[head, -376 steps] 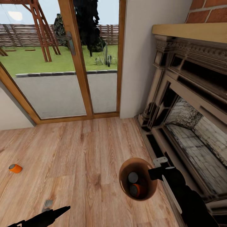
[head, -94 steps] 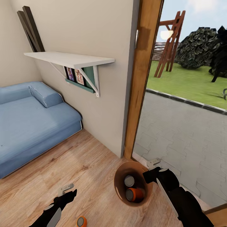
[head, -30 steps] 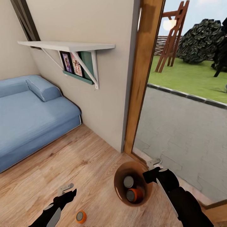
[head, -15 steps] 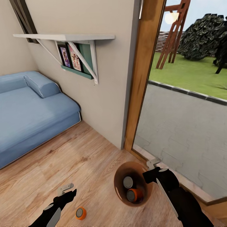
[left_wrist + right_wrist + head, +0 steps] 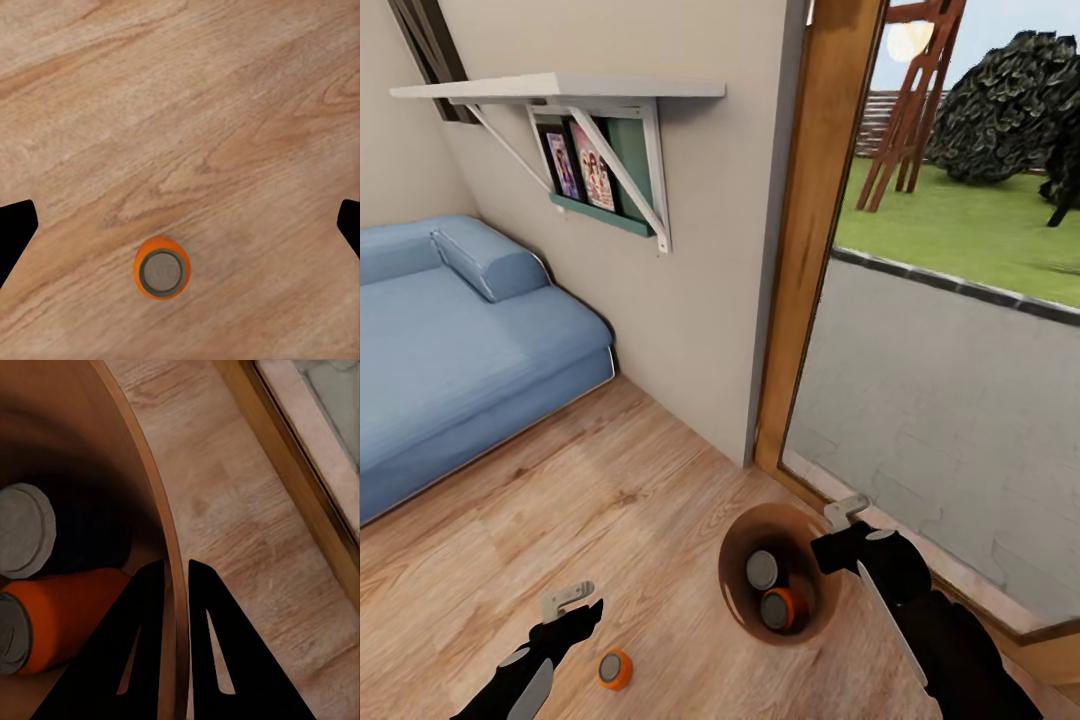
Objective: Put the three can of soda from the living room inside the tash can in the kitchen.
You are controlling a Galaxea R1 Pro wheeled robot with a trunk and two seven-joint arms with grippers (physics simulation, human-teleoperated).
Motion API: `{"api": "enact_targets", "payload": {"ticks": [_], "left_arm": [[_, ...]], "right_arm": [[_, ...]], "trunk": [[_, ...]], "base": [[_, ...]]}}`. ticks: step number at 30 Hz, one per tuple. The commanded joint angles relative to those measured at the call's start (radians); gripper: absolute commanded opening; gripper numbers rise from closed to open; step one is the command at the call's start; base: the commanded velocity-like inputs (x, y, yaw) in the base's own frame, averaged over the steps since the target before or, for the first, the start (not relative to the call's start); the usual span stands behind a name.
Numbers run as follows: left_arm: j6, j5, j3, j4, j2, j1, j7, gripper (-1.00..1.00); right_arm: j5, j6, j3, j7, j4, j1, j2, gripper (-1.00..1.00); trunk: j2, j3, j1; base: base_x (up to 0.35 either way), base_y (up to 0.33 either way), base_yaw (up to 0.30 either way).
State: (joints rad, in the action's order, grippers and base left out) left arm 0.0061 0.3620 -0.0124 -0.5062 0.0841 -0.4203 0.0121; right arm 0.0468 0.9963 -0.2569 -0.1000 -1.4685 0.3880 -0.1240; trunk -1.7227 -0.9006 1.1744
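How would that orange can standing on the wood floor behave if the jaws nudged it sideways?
The orange soda can stands upright on the smooth wood floor, so a high nudge would probably tip it. Once on its round side it would likely roll. It looks rigid and small, so probably light.

My left gripper [image 5: 565, 600] hangs well above the floor with its fingers spread wide, nothing between them, the black forearm running back toward me. My right gripper [image 5: 174, 585] is closed down on the rim of the trash can [image 5: 732, 590], one finger inside the wall and one outside, holding it up.
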Motion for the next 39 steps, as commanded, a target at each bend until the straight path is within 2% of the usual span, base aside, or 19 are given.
{"api": "enact_targets", "payload": {"ticks": [1,39], "left_arm": [[0.0,0.0,0.0,0.0,0.0,0.0,0.0,1.0],[0.0,0.0,-0.001,0.0,0.0,0.0,-0.001,1.0]], "right_arm": [[-0.01,0.0,0.0,-0.006,-0.004,0.0,0.0,-1.0],[-0.01,0.002,0.001,-0.006,-0.019,0.0,0.0,-1.0]], "trunk": [[-0.007,-0.003,0.004],[-0.273,-0.179,0.15]], "base": [[0.0,0.0,0.0],[0.0,0.0,0.0]]}}
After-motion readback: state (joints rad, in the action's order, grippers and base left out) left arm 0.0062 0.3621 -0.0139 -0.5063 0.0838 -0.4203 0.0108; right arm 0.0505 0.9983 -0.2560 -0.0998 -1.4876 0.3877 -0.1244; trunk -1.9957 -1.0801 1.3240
